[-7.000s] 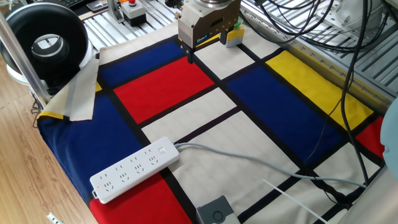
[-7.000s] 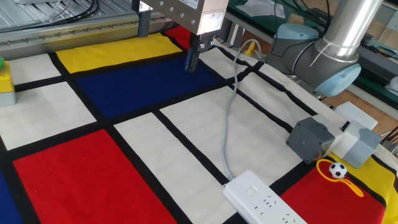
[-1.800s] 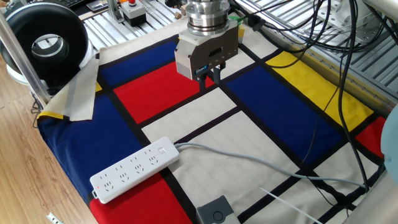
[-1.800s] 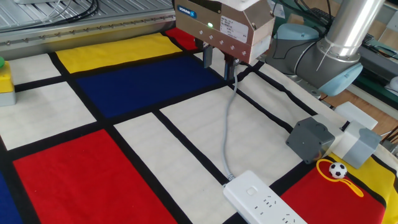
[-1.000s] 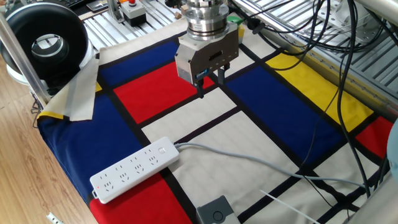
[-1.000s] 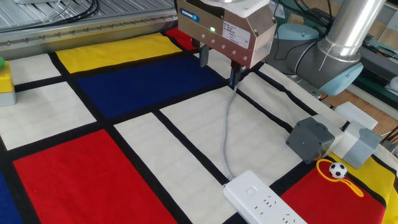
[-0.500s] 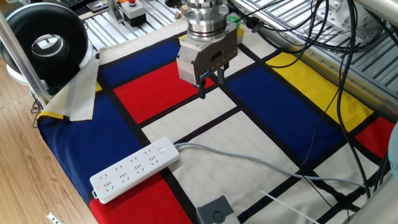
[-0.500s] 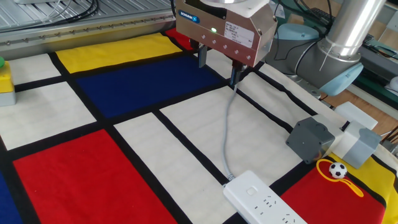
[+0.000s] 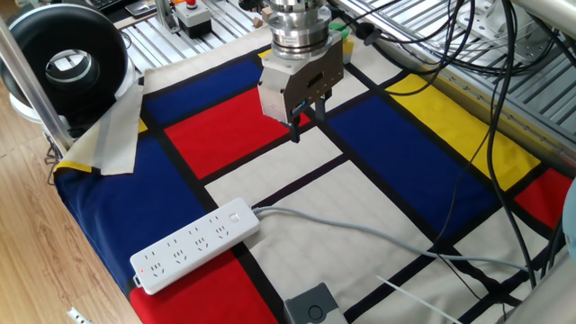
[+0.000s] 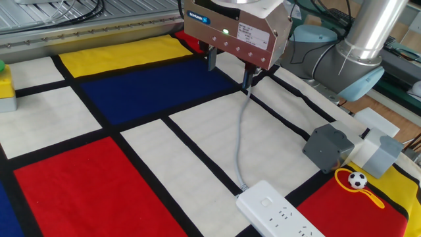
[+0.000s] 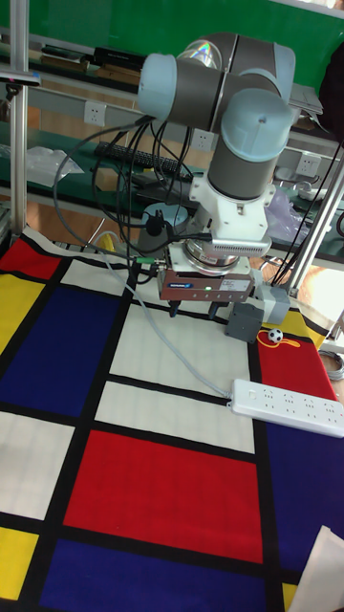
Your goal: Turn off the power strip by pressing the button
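One fixed view, left to right: long white plastic power strip [image 9: 194, 246] with pale grey cord [image 9: 378, 236] on the colour-block cloth [image 9: 225, 126]; its small flush white button [image 9: 235, 217] sits at the cord end. The two-finger gripper [image 9: 299, 128] hovers well apart from the strip, over the red panel's edge. The other fixed view shows the fingers [image 10: 212, 60] spread with a clear gap. Risk: spread fingers may straddle the button or snag the cord during descent.

The tablecloth [image 9: 270, 193] shows red, blue, yellow and white rectangles split by black lines; the power strip [image 9: 193, 245] is white, its cord [image 9: 378, 236] pale grey; the box [image 10: 328, 146] is grey.
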Tool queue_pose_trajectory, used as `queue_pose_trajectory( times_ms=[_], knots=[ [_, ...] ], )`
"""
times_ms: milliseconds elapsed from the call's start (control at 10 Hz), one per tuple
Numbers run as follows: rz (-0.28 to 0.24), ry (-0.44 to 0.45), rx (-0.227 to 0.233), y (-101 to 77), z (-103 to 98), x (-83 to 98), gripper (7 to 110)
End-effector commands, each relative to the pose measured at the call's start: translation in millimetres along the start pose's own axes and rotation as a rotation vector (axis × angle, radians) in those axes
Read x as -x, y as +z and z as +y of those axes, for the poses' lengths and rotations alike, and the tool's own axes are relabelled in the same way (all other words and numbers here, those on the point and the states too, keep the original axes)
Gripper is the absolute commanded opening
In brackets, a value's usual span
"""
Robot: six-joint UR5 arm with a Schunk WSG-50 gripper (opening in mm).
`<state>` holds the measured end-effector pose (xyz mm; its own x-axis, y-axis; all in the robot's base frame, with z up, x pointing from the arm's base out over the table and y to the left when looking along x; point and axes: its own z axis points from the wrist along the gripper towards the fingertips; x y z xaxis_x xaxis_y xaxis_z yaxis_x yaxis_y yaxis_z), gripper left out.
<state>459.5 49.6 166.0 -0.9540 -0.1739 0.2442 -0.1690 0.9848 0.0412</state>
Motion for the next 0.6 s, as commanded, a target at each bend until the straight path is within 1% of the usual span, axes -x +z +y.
queue_pose_trajectory(
  times_ms=[0,500],
  knots=[
    [-0.004,-0.004,-0.002,-1.2,-0.8,0.9,66],
    [0.003,0.003,-0.016,-1.2,-4.3,-0.9,66]
  ],
)
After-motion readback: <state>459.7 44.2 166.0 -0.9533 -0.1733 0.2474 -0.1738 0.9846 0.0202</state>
